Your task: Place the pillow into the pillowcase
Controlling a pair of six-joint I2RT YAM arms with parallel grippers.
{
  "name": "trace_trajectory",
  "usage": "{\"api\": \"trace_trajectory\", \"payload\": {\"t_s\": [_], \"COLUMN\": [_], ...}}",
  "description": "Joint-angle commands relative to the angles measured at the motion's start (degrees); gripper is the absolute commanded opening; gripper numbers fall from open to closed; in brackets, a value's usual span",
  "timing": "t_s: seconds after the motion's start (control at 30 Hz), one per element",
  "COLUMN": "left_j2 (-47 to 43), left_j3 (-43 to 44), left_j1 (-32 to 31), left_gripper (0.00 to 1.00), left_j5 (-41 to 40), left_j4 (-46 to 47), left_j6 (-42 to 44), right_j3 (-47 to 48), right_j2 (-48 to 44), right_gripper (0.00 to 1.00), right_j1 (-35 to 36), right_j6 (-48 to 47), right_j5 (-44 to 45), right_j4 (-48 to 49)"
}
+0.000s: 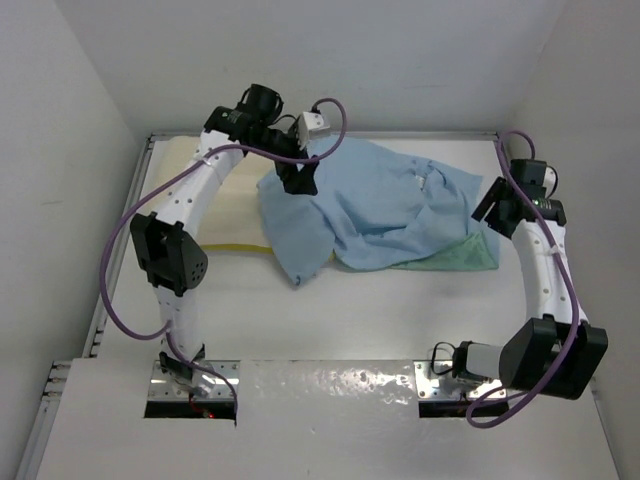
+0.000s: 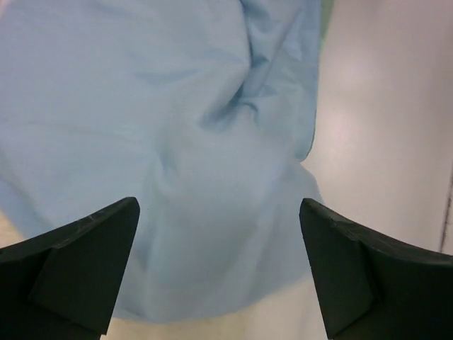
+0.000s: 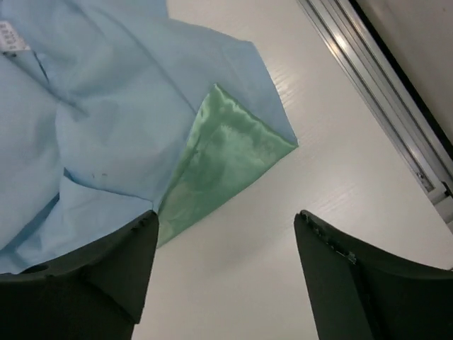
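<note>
Pillowcase [image 1: 380, 205] lies bunched mid-frame over one end of the pillow [image 1: 235, 215]; left gripper [image 2: 219, 212] and right gripper [image 3: 226, 219], jaws spread and empty, should first pinch its open hem apart.

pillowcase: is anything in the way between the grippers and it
Nothing visible does. The left gripper hangs open right over the pillowcase, above its blue folds; the right gripper, also open, looks down on the green corner with no other thing between.

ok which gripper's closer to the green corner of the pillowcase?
Right. The right gripper hangs open close by the green corner; the left gripper is open over the pillowcase at its opposite, blue end.
</note>
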Motion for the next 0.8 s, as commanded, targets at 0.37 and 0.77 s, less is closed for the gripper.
{"api": "trace_trajectory", "payload": {"t_s": [0.37,0.77], "left_j2": [4.7,15.6], "left_j3": [-2.7,-3.7], "left_j1": [2.0,2.9], "left_gripper": [0.86,0.6], "left_j5": [-21.8,-21.4], "left_j4": [12.2,0.7], "left_j6": [-15.8,-12.0], "right_j3": [-13.8,-12.5], "right_j2": [7.7,18.2], "right_gripper": [0.83,0.25], "right_j1": [1.7,8.7], "right_j6": [11.3,5.3], "right_j5": [-14.5,-9.8], "right_j4": [11.9,18.6]}}
